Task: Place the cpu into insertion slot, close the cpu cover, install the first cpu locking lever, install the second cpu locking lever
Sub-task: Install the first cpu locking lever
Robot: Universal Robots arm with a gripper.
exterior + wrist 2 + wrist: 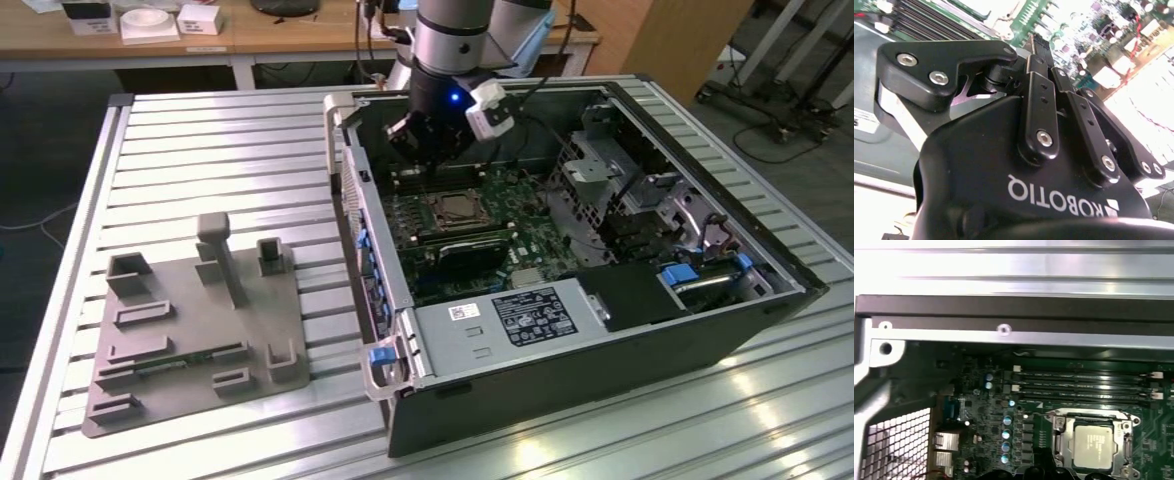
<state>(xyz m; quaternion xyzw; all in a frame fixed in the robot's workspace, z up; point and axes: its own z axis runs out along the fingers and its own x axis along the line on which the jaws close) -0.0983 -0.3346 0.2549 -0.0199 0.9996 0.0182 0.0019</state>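
**Fig.** The cpu [1093, 446] lies seated in the insertion slot [1058, 437], framed in silver. The pincer [424, 142] hangs above the motherboard [979, 405], near the slot. It is closed. Judgement: descend vertically, press evenly, clear of the memory slots [1079, 382].

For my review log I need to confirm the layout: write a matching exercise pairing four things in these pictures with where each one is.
Things:
1. silvery square metal-topped cpu
2. grey moulded fixture plate
3. black pincer
4. blue plastic latch

Places:
A. on the slatted metal table, to the exterior view's left of the black computer case
B. at the case's near corner, exterior view's left
C. in the silver-rimmed insertion slot
D. above the green motherboard, inside the open case

Pairs: 1-C, 2-A, 3-D, 4-B
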